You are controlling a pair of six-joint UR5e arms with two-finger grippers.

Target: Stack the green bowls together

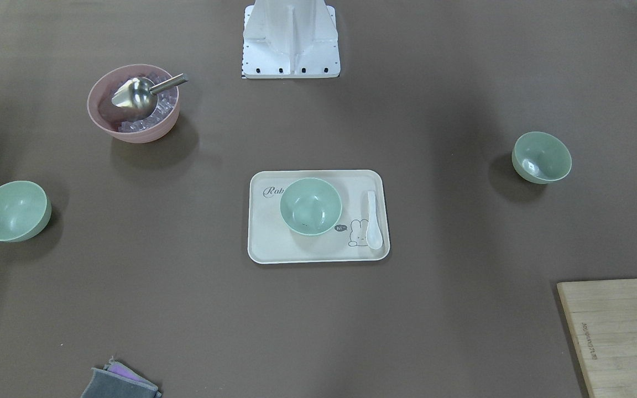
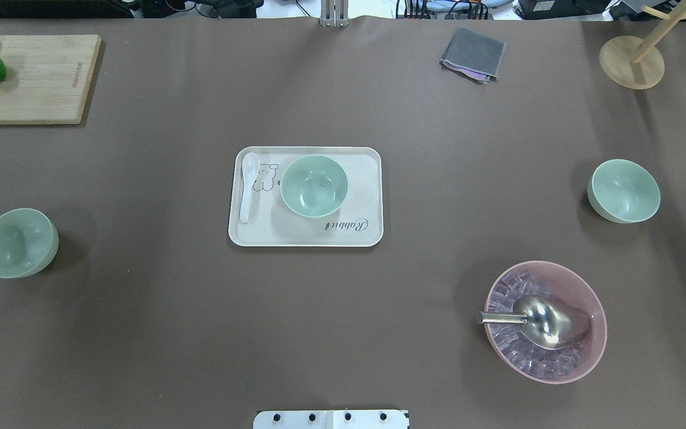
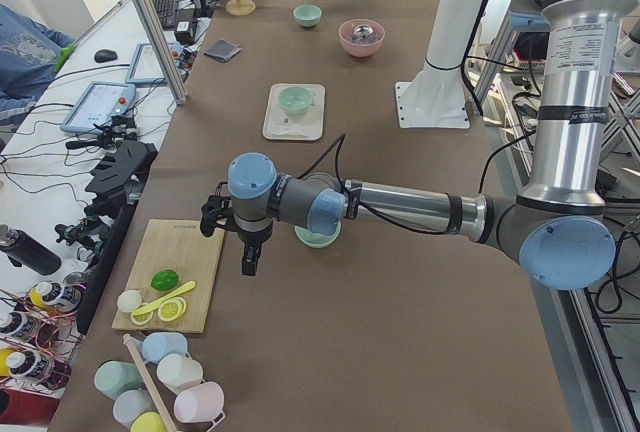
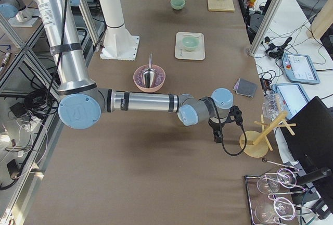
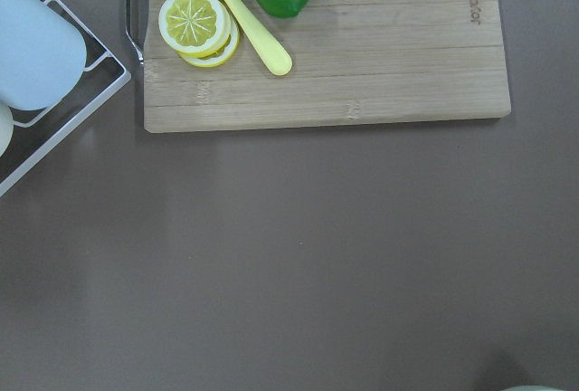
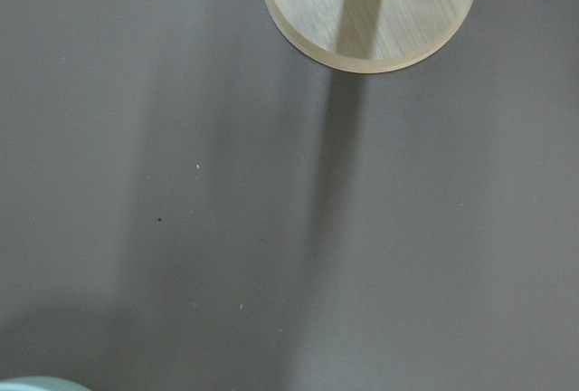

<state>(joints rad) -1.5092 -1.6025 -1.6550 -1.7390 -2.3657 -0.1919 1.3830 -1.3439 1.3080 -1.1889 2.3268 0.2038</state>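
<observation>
Separately, three green bowls sit well apart on my worktop (image 2: 343,333): the middle green bowl (image 2: 314,186) on a cream tray (image 2: 367,232), the left-end green bowl (image 2: 18,242) and the right-end green bowl (image 2: 623,190) out toward the ends. The left hand (image 3: 250,257) hangs beside the cutting board (image 2: 39,77), the right hand (image 4: 217,135) beside the wooden stand (image 2: 623,62). I cannot tell whether either hand's fingers are apart or together.

Left hand (image 3: 250,258), right hand (image 4: 218,135), both downward.

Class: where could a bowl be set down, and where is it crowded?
Bare: brown tabletop between cream rectangular tray and pink ice-filled bowl, and between tray and left mint-green bowl. Crowded: tray, holding another green bowl and white spoon.
</observation>
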